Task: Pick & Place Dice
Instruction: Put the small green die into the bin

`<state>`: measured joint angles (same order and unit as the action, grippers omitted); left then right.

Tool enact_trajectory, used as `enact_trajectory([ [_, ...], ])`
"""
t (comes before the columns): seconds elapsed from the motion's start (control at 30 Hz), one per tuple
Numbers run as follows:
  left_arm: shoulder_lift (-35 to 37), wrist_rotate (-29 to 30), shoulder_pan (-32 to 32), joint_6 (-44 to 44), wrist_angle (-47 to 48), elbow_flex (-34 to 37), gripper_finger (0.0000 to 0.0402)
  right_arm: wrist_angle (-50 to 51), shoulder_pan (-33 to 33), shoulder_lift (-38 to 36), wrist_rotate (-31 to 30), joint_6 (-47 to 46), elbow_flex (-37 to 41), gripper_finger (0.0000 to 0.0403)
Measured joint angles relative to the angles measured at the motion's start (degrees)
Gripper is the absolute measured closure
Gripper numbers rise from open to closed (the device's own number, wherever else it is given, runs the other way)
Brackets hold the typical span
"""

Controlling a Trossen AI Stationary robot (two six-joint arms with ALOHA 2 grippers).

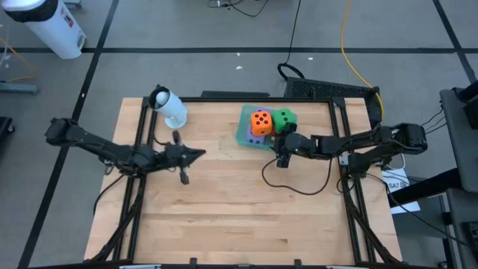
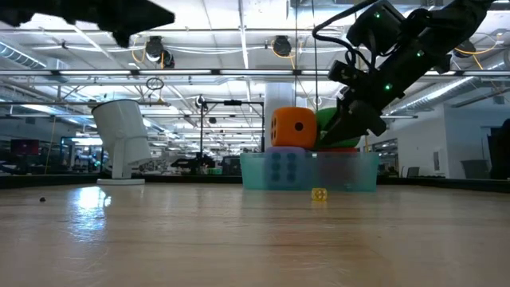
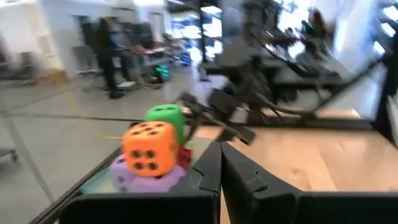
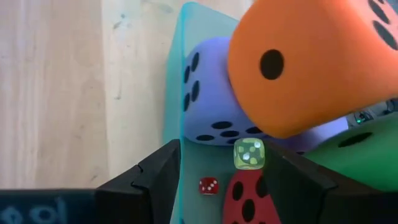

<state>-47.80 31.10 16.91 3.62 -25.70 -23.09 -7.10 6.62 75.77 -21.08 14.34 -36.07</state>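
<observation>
Right now the right gripper point(image 1: 283, 154) sits at the near edge of the teal tray point(image 1: 245, 137), fingers spread apart with nothing between them. In its wrist view the orange die point(image 4: 317, 59) rides on top of the pile, resting on a purple-blue die point(image 4: 208, 102), with the green die point(image 4: 364, 152) alongside and the red die point(image 4: 245, 196) low down between the fingers. Two tiny dice show there too — a small yellow-green die point(image 4: 249, 154) and a small red die point(image 4: 208, 185). From table level a little yellow die point(image 2: 319, 194) lies on the table point(image 1: 224, 209) just in front of the tray. Over on the other side the left gripper point(image 1: 196, 154) hangs above the wood, well apart from the tray, fingers closed together on nothing. A white cylinder point(image 1: 169, 107) stands at the far left corner.
</observation>
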Motion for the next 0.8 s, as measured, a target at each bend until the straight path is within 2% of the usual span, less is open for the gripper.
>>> enact_trajectory([
  [0.1,-6.88,-3.17,-0.17,3.30,-0.19,-3.97,0.0398,-0.01,-0.60,0.00,0.11,0.59,0.00,0.0191],
  [0.33,-22.66,-4.08,-5.09,5.93,-1.85,-13.28,0.0398,-0.07,-1.28,0.00,0.11,2.46,0.00,0.0191],
  [0.5,-36.49,-10.59,-10.79,7.11,-2.23,-20.33,0.0399,-0.43,-1.26,0.00,0.11,2.46,0.00,0.0186],
  [0.63,-46.90,-16.51,-14.09,13.00,-4.87,-26.97,0.0399,-0.44,-1.26,0.00,0.11,2.67,-0.01,0.0186],
  [0.8,-55.84,-20.78,-16.66,17.02,-4.24,-36.78,0.0400,-0.58,-1.23,0.00,0.13,2.91,-0.02,0.0186],
])
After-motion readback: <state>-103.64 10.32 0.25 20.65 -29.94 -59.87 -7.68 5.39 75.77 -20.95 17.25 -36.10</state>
